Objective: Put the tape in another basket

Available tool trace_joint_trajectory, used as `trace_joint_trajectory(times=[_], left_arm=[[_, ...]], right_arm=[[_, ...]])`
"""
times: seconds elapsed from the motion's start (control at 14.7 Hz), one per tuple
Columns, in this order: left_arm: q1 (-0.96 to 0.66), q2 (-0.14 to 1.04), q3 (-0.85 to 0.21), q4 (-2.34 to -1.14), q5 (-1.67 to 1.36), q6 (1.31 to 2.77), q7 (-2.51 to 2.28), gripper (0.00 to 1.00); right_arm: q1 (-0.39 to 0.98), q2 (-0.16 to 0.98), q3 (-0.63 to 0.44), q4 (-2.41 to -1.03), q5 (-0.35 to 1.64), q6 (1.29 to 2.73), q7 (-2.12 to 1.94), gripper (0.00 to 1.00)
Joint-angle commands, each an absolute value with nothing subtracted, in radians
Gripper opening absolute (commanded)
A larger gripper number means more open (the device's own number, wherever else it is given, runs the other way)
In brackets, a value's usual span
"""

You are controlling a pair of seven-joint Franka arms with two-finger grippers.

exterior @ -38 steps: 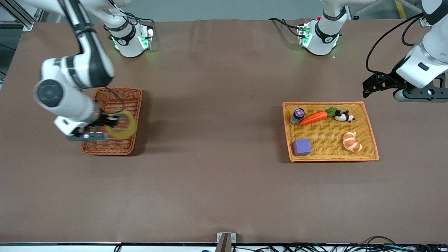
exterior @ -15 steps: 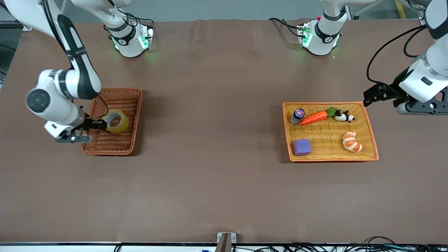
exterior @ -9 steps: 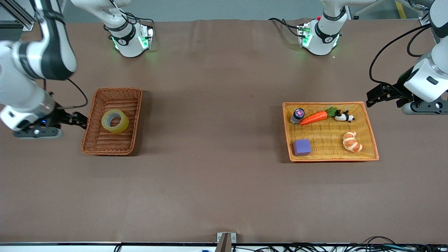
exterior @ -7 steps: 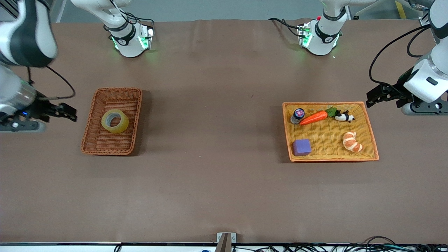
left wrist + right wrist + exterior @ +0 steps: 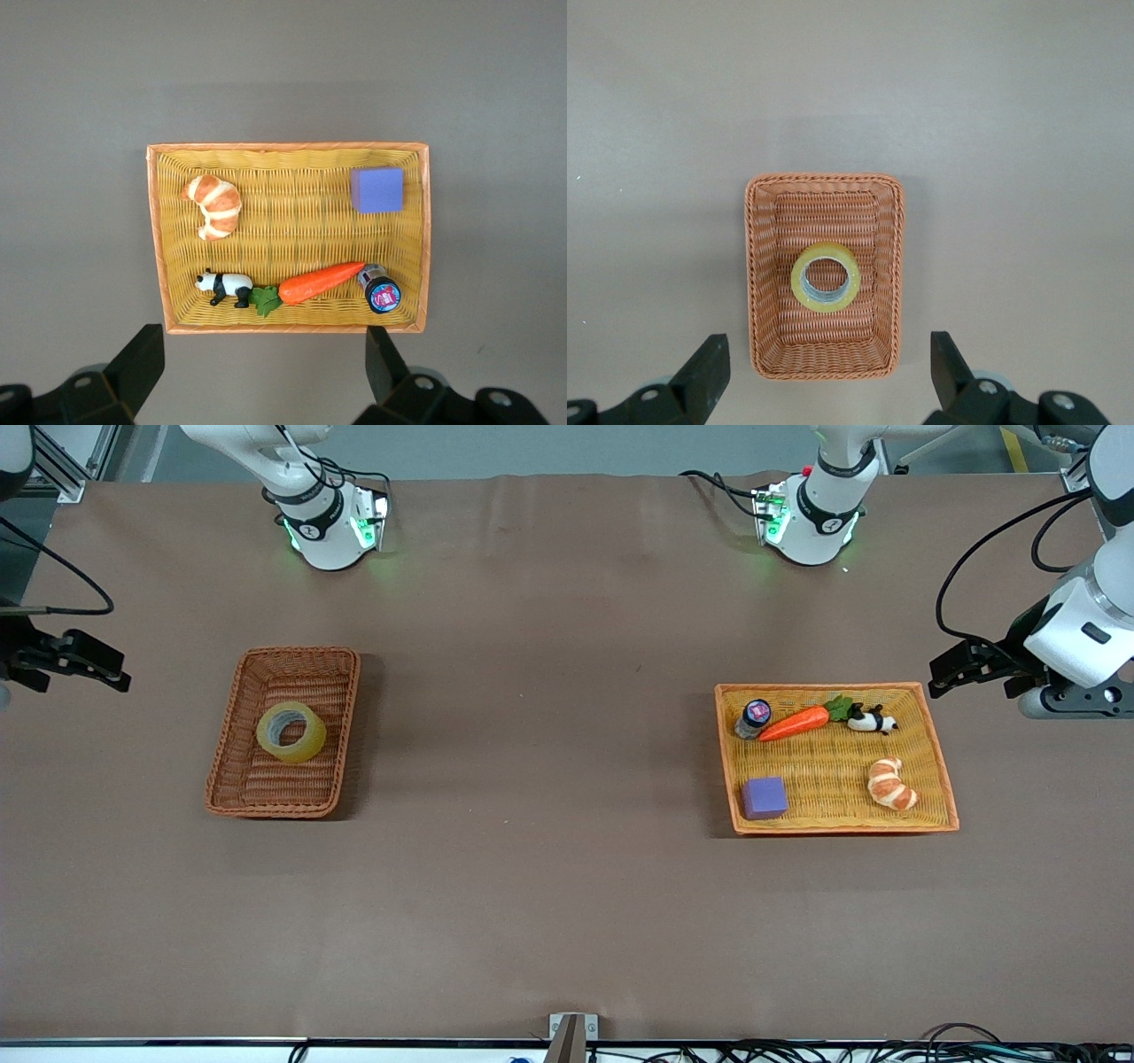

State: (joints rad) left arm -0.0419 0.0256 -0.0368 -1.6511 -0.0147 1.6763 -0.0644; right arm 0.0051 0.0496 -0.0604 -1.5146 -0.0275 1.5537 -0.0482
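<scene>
The tape (image 5: 291, 732), a yellowish roll with a grey core, lies flat in the reddish-brown wicker basket (image 5: 275, 786) toward the right arm's end of the table. It also shows in the right wrist view (image 5: 825, 276), in the middle of the basket (image 5: 824, 350). My right gripper (image 5: 111, 669) is open and empty, high over the bare table beside the basket, at the table's end; its jaws (image 5: 828, 372) stand wide apart. My left gripper (image 5: 941, 677) is open and empty, over the table beside the yellow tray.
A shallow orange-yellow woven tray (image 5: 824, 779) toward the left arm's end holds a purple cube (image 5: 765, 797), a croissant (image 5: 890, 783), a carrot (image 5: 795, 723), a toy panda (image 5: 873, 720) and a small bottle (image 5: 754, 718). The left wrist view shows the tray (image 5: 292, 239) too.
My right gripper let go of the tape, which now lies flat in the basket. It rose and drew away toward its end of the table. My left gripper barely moved.
</scene>
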Motion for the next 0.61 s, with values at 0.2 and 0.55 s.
trace_joint_trajectory(times=[0.2, 0.55], left_arm=[[-0.026, 0.029, -0.044, -1.641, -0.025, 1.658, -0.049, 1.0], [-0.025, 0.029, -0.044, -1.643, -0.025, 1.66, -0.049, 0.99]], right_arm=[[-0.026, 0.061, -0.04, -1.505, -0.017, 1.555, -0.095, 1.0], [-0.005, 0.061, -0.041, -1.503, -0.023, 1.555, -0.095, 1.0]])
